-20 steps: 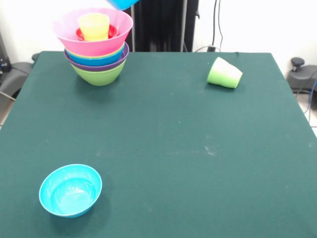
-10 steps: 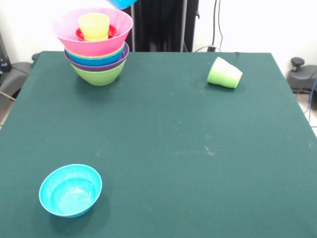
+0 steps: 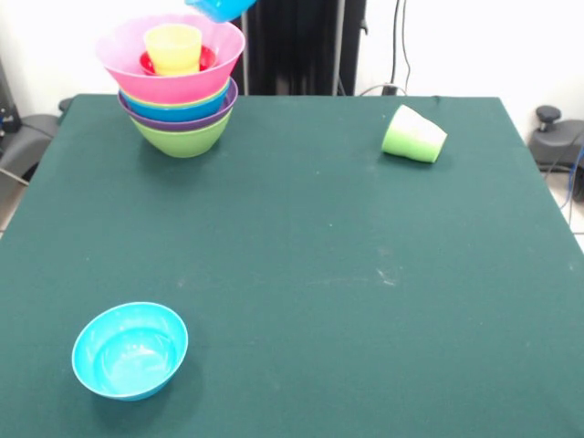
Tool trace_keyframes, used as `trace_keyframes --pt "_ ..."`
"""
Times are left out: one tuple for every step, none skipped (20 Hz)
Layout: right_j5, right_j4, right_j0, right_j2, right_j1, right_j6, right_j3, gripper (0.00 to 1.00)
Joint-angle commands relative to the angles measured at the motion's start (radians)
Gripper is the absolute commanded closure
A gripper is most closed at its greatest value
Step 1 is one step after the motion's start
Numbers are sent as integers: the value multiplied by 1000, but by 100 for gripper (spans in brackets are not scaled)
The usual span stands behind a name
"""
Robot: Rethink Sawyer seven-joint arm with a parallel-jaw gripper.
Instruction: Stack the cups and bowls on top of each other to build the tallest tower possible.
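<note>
You see the robot's pedestal: a black upright column with vertical ridges, cut off by the top edge.

A dark green table, white wall behind, cables hanging, black chair bases at the sides.

The dark green cloth-covered table lies open across its middle. Obstacles sit apart: nested stack of coloured plastic bowls, tipped light green plastic cup, small cyan plastic bowl.
</note>
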Motion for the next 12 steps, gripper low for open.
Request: trace_keyframes --pt "168 -82 -7 28 80 -262 -104 100" --pt "175 -83 -13 33 79 -266 -108 100" --pt "182 -85 -18 37 77 -267 -112 100" --pt "188 -89 -22 40 79 -270 -117 100" --pt "193 -96 -25 39 87 -271 -123 100" --pt "198 -103 -27 38 94 -272 -128 100" --pt "200 -109 -30 37 101 -274 -132 100" --pt "202 -116 -33 36 108 -276 -135 100" --pt "207 -121 -38 37 112 -278 -141 100" --pt "214 -125 -41 38 117 -282 -147 100" --pt "219 -130 -44 37 122 -286 -153 100" --pt "225 -135 -46 35 128 -289 -160 100"
